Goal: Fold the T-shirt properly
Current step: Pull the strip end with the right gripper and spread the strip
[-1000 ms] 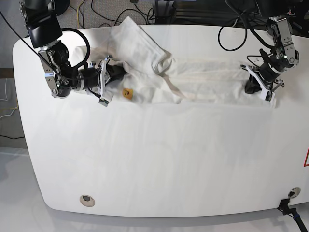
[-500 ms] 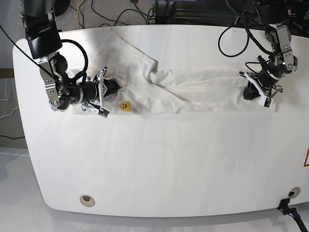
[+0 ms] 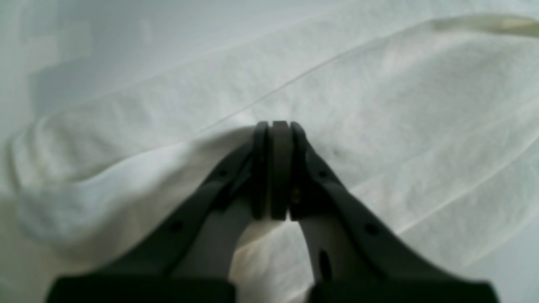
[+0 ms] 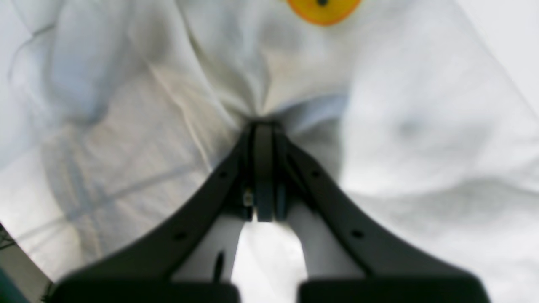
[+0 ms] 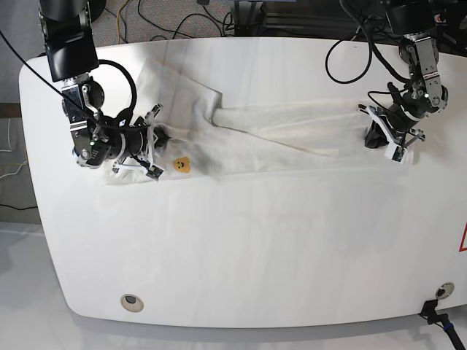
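Overhead, the base view shows the T-shirt (image 5: 255, 142) stretched in a long, rumpled white band across the far half of the glossy white worktop (image 5: 241, 248), with a loose flap folded toward the back edge and a small orange-yellow printed patch (image 5: 180, 165) showing near one end. The right gripper (image 5: 155, 138) lies low and nearly level at that end, its black arm bent at the elbow above it. The left gripper (image 5: 373, 135) sits at the opposite end, tilted down onto the cloth, cables looping behind it.

Seen from the left wrist, the black fingers (image 3: 259, 168) meet with their pads pressed together, pinching a ridge of the soft, matte cotton; a thin seam line runs diagonally across the fabric, which bunches into a rounded fold to one side.

From the right wrist, the jaws are likewise closed tight on a gathered pucker of the shirt, creases radiating from the pinch point, and the orange patch (image 4: 323, 9) lies just beyond the tips.
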Robot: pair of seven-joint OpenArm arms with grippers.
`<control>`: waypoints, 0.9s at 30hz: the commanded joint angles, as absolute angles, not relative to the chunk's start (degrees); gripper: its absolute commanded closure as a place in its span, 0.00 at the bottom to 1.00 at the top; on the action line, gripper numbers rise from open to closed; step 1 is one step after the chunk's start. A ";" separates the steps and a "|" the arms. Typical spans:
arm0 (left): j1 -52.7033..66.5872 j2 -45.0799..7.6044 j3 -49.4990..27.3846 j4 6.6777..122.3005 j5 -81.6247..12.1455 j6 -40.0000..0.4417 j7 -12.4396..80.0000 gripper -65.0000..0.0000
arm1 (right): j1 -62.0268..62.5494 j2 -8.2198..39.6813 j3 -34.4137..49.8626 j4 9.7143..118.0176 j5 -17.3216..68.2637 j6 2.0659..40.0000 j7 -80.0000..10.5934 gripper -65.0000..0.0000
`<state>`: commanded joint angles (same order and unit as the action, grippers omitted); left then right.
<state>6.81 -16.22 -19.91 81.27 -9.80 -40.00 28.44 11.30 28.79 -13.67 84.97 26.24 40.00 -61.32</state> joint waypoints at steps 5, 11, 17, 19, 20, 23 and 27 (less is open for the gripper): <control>6.81 -16.31 -20.00 81.36 -9.80 -40.00 28.35 1.00 | 11.56 28.70 -13.67 87.08 26.68 40.00 -61.32 1.00; 4.79 -17.45 -19.82 81.36 -9.80 -40.00 28.35 1.00 | 10.59 28.35 -13.58 94.55 26.68 35.56 -61.49 1.00; 3.30 -18.33 -20.09 84.70 -9.80 -40.00 28.44 1.00 | 7.87 21.93 -3.38 100.70 26.24 33.19 -61.49 1.00; 3.38 -18.24 -20.09 87.52 -9.80 -40.00 28.62 1.00 | 6.64 19.74 0.22 102.64 26.24 33.19 -61.49 1.00; 3.38 -18.24 -20.18 88.66 -9.80 -40.00 28.62 1.00 | 6.11 18.68 1.54 103.60 26.24 33.19 -61.49 1.00; 4.62 -18.33 -20.35 91.74 -9.80 -40.00 28.62 0.83 | 4.70 16.84 4.18 106.33 26.07 32.75 -61.32 1.00; 6.64 -18.24 -20.35 94.90 -9.80 -38.81 28.62 0.72 | 2.42 13.58 4.53 109.76 19.03 29.14 -60.35 1.00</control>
<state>6.64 -18.24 -20.35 94.90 -9.80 -38.81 28.62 2.42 13.58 4.53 109.76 19.03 29.14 -60.35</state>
